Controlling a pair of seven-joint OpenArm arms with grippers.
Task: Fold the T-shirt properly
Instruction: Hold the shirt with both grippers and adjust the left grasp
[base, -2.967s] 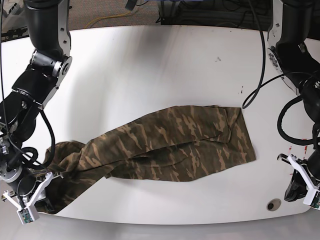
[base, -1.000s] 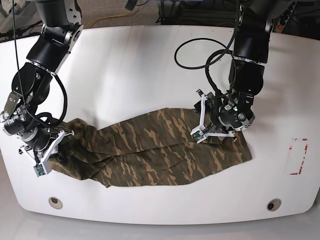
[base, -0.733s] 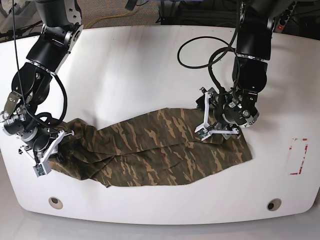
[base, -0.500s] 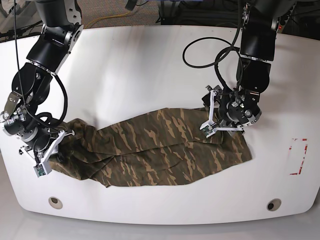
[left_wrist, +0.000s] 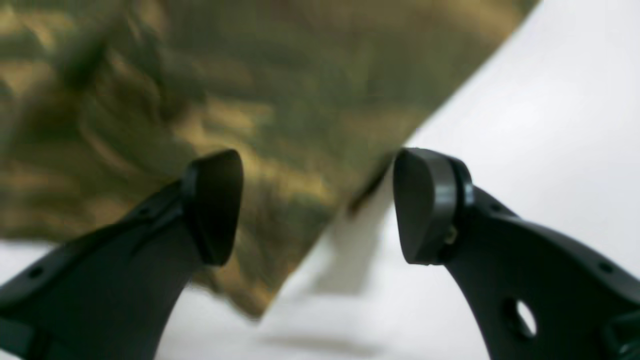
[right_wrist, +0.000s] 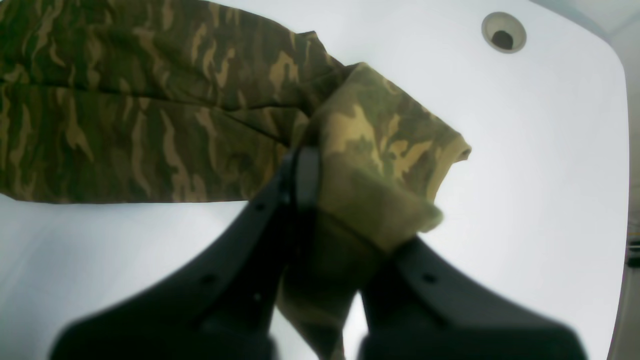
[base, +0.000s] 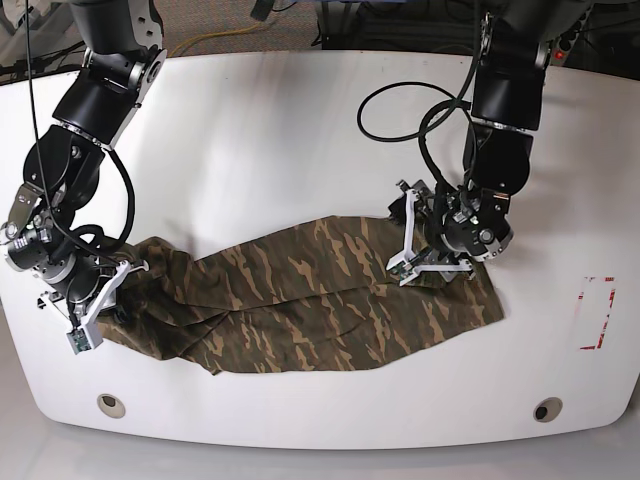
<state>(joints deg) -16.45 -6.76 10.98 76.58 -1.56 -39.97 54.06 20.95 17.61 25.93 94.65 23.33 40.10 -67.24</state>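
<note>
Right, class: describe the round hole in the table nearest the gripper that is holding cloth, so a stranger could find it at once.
Start at the white table and follow its near edge. The T-shirt ends in the right gripper; just below sits a round hole. A second hole lies at the other corner, far from any cloth.

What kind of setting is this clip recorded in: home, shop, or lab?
Most likely a robotics lab bench. A plain white table with round holes near its front edge carries only the T-shirt, two black arms are mounted at its back edge, and loose cables lie on carpet behind it.
</note>
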